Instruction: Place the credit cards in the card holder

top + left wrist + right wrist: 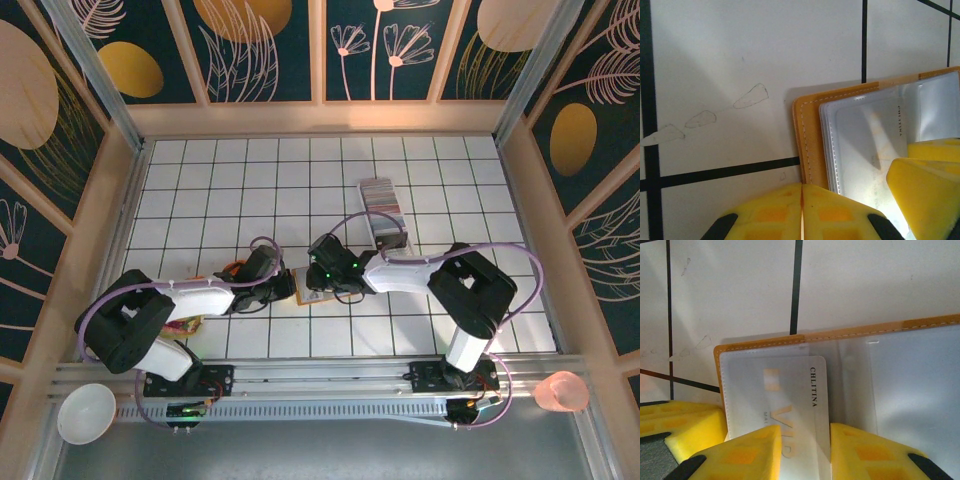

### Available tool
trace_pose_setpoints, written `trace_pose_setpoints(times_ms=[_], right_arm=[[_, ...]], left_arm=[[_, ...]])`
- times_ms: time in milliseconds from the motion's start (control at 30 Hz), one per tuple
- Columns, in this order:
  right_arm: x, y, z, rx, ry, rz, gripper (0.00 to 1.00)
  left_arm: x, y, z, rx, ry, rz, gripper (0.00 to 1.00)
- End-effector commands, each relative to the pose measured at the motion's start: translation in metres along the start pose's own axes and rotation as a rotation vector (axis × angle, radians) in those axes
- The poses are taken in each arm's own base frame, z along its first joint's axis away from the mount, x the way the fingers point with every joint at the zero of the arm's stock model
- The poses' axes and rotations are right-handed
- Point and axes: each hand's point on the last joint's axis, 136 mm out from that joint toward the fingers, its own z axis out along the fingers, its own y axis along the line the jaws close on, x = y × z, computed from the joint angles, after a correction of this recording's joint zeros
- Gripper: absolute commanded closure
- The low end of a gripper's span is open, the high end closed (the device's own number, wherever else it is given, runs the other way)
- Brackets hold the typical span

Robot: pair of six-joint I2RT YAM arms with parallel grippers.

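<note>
The tan card holder (306, 297) lies open on the tiled table between my two grippers, its clear pockets facing up (807, 135) (765, 342). A white credit card (800, 390) printed "VIP" sits partly inside the left pocket (865, 145). My right gripper (806, 445) (318, 283) hovers over that card with its jaws a little apart; its right finger is at the card's edge. My left gripper (802, 200) (287, 290) is shut, tips at the holder's left edge. The row of credit cards (381, 200) stands on edge farther back.
A white bowl (86, 412) sits at the near left beside the rail, a pink cup (562, 392) at the near right. An orange object (228, 268) lies by the left arm. Wooden walls enclose the table.
</note>
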Motion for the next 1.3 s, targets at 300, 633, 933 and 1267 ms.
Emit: trace_pose_setpoints(times_ms=[300,633,933,1267], right_arm=[[-0.013,0.039,-0.013,-0.114,-0.070,-0.074,0.70],[-0.008,0.008,-0.043,0.046,-0.137,0.014,0.54],[0.024,-0.025,-0.053,0.161,-0.115,0.100,0.53],[0.033,-0.039,-0.037,0.202,-0.102,0.140,0.52]], left_arm=[[-0.013,-0.007,0.000,-0.011,-0.037,0.021,0.93],[-0.027,-0.002,-0.017,-0.060,-0.107,0.040,0.88],[-0.024,-0.023,-0.033,0.045,-0.093,0.056,0.77],[-0.002,-0.029,-0.017,0.100,0.033,0.088,0.75]])
